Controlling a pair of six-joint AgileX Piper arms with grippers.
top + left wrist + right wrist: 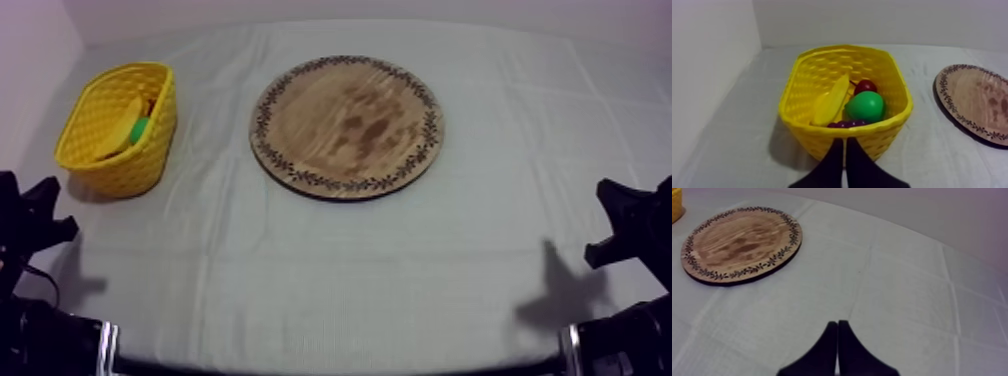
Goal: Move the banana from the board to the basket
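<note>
Spreading under everything, the bench point(330, 280) in its grey-white cloth carries two things. The board point(347, 126) sits about mid-bench, a little toward the far edge, and its face is bare, with no fruit on it. The basket point(145, 160) stands near the far left corner, well apart from the board, with open cloth between them.

The banana point(831, 101) is in the basket, not on the board. It lies just past the near rim, straight ahead of the left fingers point(834, 165). It is propped aslant against the basket wall on the side away from the board. Its long axis runs from the near rim toward the far one, roughly in line with the way the fingers point. The pear point(865, 106) lies just beside it on the board side. The grapes point(847, 123) are tucked low against the near wall, and the small red fruit point(865, 86) sits behind the pear.

The left fingers lie together in a narrow wedge, holding nothing, just short of the basket's near wall. The right fingers point(831, 348) are likewise together and empty, over bare cloth, with the board well ahead of them. In the top view both arms sit low at the near corners.

By my reading the task is done, and nothing is left to carry. The left arm is much the nearer to the banana. Nothing stands between the fingers and the basket, though the other fruit crowd the banana inside it.
</note>
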